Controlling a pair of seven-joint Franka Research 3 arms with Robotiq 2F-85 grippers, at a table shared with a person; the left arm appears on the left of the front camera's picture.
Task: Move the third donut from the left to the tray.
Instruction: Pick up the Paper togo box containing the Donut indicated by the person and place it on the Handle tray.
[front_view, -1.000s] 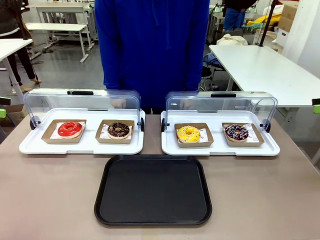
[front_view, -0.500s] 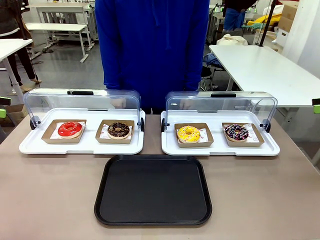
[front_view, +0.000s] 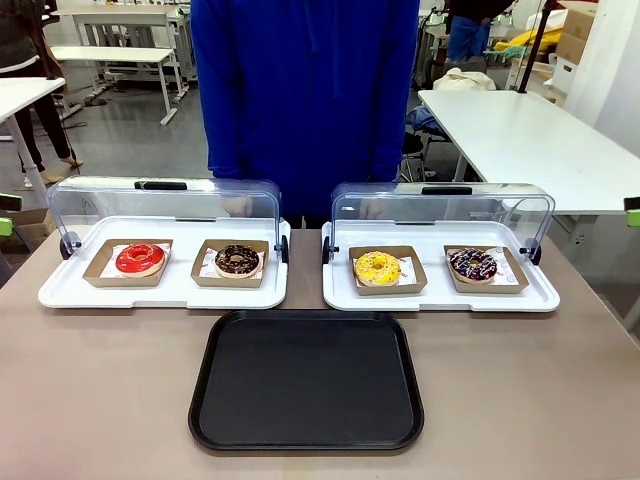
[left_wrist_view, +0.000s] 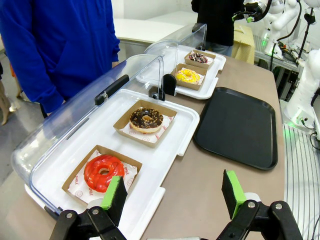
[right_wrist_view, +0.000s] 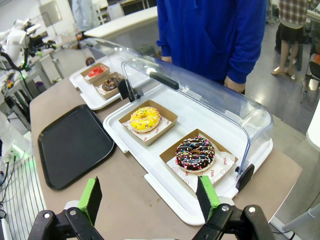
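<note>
Two white plastic display trays sit side by side across the far half of the brown table. Each has a clear domed lid standing raised at the back on black pivots. The left white tray holds a red-glazed donut and a chocolate donut. The right white tray holds the third donut on its left side and a dark sprinkled donut on its right. Every donut lies in its own shallow, squarish brown cardboard boat over printed paper.

The third donut is a ring with glossy bright yellow glaze and fine sprinkles. Nearer the robot, in front of the gap between the two white trays, lies the tray. It is flat, matte black plastic, rectangular with rounded corners and a low rim.

A person in a blue top stands at the far edge. The left gripper hovers off the table's end by the red-glazed donut, its green-padded jaws wide apart. The right gripper hangs at the other end, near the dark sprinkled donut, with its jaws likewise apart.
</note>
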